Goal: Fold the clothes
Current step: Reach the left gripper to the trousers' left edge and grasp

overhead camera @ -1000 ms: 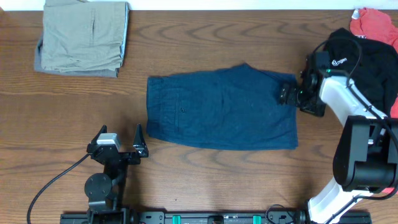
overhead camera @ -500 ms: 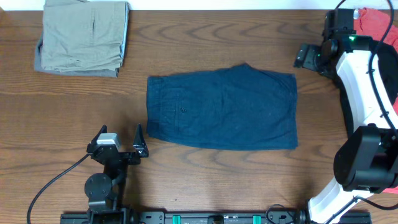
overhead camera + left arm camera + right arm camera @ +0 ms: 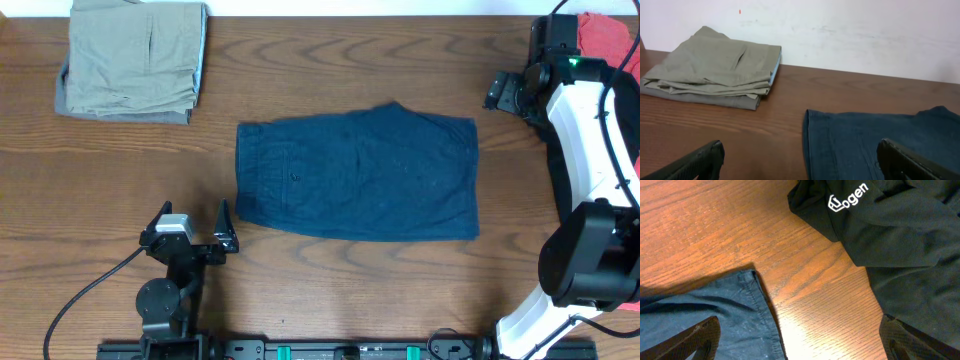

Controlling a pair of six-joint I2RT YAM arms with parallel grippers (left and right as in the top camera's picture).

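Lying flat at the middle of the desk (image 3: 330, 290) in the overhead view, the blue shorts (image 3: 357, 175) are spread out with the waistband to the left. A folded khaki garment (image 3: 132, 58) sits at the far left corner, well apart from them. The left end effector (image 3: 190, 230) rests near the front edge, just below the shorts' lower left corner, its fingers spread and empty. The right end effector (image 3: 503, 92) hovers beside the shorts' upper right corner, not touching them. From this angle its opening is hard to judge. A red garment (image 3: 605, 35) lies at the far right corner.

From the left wrist, both dark fingertips (image 3: 690, 162) stand wide apart at the frame's lower corners with nothing between them. The shorts' waistband edge lies ahead, and the khaki stack sits further back by the white wall (image 3: 850, 30).

From the right wrist, the fingers (image 3: 690, 340) are likewise wide apart and hold nothing. A corner of the shorts shows at lower left, while a black garment (image 3: 900, 240) with a white logo fills the right side, bare wood between them.
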